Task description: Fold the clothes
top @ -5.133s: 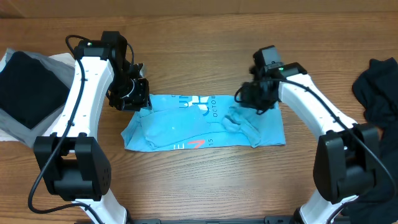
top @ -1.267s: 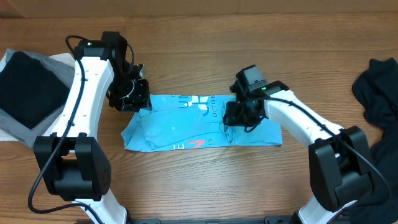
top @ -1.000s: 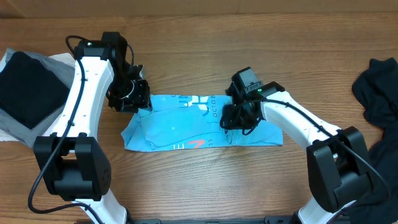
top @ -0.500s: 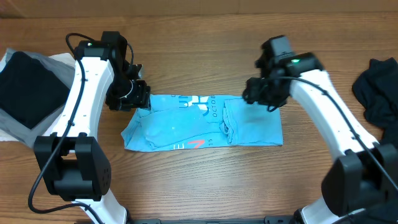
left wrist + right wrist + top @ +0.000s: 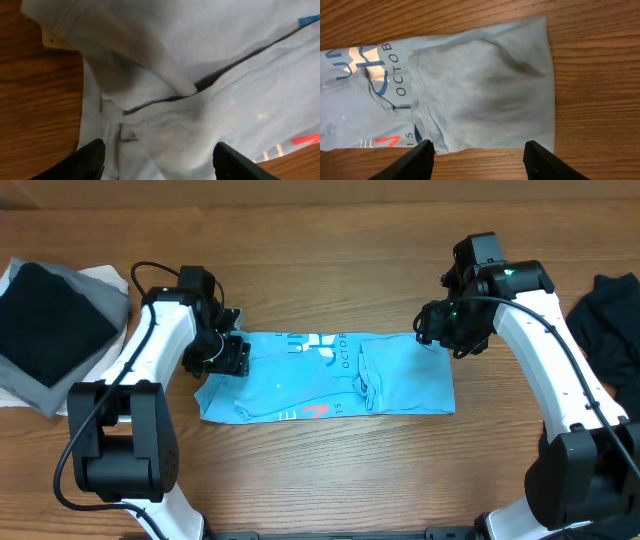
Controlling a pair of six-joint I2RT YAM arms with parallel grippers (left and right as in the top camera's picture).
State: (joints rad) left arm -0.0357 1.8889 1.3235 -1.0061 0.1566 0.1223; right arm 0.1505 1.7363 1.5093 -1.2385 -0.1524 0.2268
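The left gripper (image 5: 228,356) had slid onto the left edge of the blue T-shirt (image 5: 300,385), while the right gripper (image 5: 441,337) had drawn back near the shirt's upper right corner. The shirt lay as a long strip in the middle of the table (image 5: 330,250), its right end folded over. Both pairs of jaws stood wide apart: the left fingers (image 5: 89,161) straddled bunched cloth, and the right ones hung over the shirt, gripping nothing. Black clothes (image 5: 612,320) lay far right.
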